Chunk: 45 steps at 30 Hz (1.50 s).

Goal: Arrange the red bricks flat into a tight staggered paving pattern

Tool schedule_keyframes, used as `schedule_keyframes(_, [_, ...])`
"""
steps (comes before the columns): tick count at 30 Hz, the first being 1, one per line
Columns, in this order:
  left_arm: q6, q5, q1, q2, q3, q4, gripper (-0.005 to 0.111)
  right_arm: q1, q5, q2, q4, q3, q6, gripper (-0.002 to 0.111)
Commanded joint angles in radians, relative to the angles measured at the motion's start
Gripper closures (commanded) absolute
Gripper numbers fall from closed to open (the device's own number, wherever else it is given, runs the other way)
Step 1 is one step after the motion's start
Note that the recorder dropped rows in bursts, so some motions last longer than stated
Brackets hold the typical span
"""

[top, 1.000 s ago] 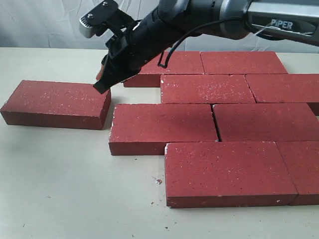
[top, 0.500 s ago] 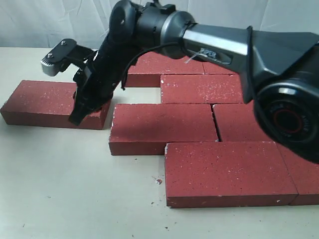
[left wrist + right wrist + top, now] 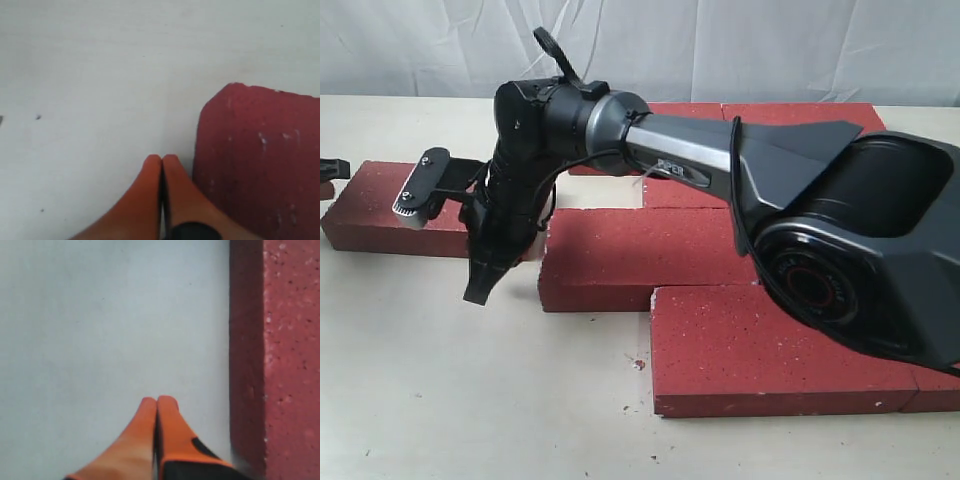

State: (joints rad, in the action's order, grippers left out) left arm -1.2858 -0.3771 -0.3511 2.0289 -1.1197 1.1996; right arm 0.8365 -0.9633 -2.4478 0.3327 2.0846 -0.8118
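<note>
One loose red brick [image 3: 380, 205] lies flat at the left, a narrow gap away from several red bricks [image 3: 770, 350] laid in staggered rows on the right. My right gripper [image 3: 478, 293] reaches across and points down at the table just in front of the loose brick's right end. It is shut and empty. In the right wrist view its fingertips [image 3: 157, 400] are pressed together beside a brick's side wall [image 3: 290, 355]. My left gripper [image 3: 161, 157] is shut and empty, next to a brick corner [image 3: 260, 165]. Only a dark sliver of the left gripper [image 3: 332, 166] shows at the frame's left edge.
The pale table [image 3: 470, 400] stretches bare in front of the bricks, with a small crumb [image 3: 638, 364] near the front row. A white cloth backdrop [image 3: 770, 50] hangs behind. The right arm's bulky body [image 3: 840, 250] covers much of the paved rows.
The right gripper swung from above the loose brick's far right corner down and forward to the table at its front. The left gripper appeared at the left edge. The loose brick barely moved.
</note>
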Motion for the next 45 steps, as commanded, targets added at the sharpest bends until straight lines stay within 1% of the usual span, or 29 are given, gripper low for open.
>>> schedule_keyframes(1, [-0.18, -0.081, -0.005, 0.025, -0.007, 0.178, 0.107, 0.001, 0.059, 0.0, -0.044, 0.008, 0.007, 0.109])
schedule_keyframes(5, [-0.214, -0.082, -0.005, 0.029, -0.007, 0.204, 0.107, 0.001, 0.129, -0.004, -0.128, 0.008, 0.071, 0.109])
schedule_keyframes(10, [-0.216, -0.123, -0.005, 0.03, -0.007, 0.211, 0.107, 0.001, 0.139, -0.004, -0.162, 0.008, 0.082, 0.109])
schedule_keyframes(15, [-0.218, -0.142, -0.005, 0.03, -0.007, 0.212, 0.107, 0.001, 0.149, -0.006, -0.247, 0.008, 0.126, 0.109])
schedule_keyframes(22, [-0.22, -0.149, -0.005, 0.03, -0.007, 0.22, 0.107, 0.001, 0.159, -0.006, -0.264, 0.008, 0.136, 0.109])
schedule_keyframes(25, [-0.248, -0.171, -0.005, 0.03, -0.007, 0.239, 0.107, 0.001, 0.159, -0.006, -0.253, 0.008, 0.139, 0.109])
schedule_keyframes(27, [-0.284, -0.208, -0.005, 0.032, -0.007, 0.281, 0.107, 0.001, 0.147, 0.014, -0.253, 0.008, 0.139, 0.109])
schedule_keyframes(31, [-0.294, -0.207, -0.005, 0.053, -0.007, 0.308, 0.107, -0.016, 0.082, 0.114, -0.3, 0.008, 0.228, 0.109])
schedule_keyframes(32, [-0.296, -0.206, -0.005, 0.053, -0.007, 0.308, 0.107, -0.029, 0.052, 0.128, -0.3, 0.008, 0.246, 0.109])
schedule_keyframes(34, [-0.296, -0.187, -0.007, 0.051, -0.007, 0.312, 0.107, -0.055, -0.033, 0.135, -0.215, 0.008, 0.224, 0.109])
schedule_keyframes(36, [-0.296, -0.167, -0.027, 0.049, -0.007, 0.312, 0.107, -0.068, -0.121, 0.115, -0.105, 0.008, 0.079, 0.109])
schedule_keyframes(37, [-0.291, -0.163, -0.041, 0.049, -0.007, 0.31, 0.107, -0.068, -0.125, 0.1, -0.081, 0.008, 0.036, 0.109])
schedule_keyframes(39, [-0.286, -0.16, -0.056, 0.049, -0.005, 0.323, 0.107, -0.068, -0.069, 0.066, -0.076, 0.008, 0.014, 0.109])
schedule_keyframes(41, [-0.286, -0.168, -0.056, 0.059, -0.003, 0.329, 0.107, -0.068, -0.024, 0.048, -0.073, 0.008, 0.003, 0.109])
schedule_keyframes(45, [-0.305, -0.246, -0.035, 0.093, -0.003, 0.348, 0.107, -0.068, 0.052, 0.013, -0.069, 0.008, 0.001, 0.109])
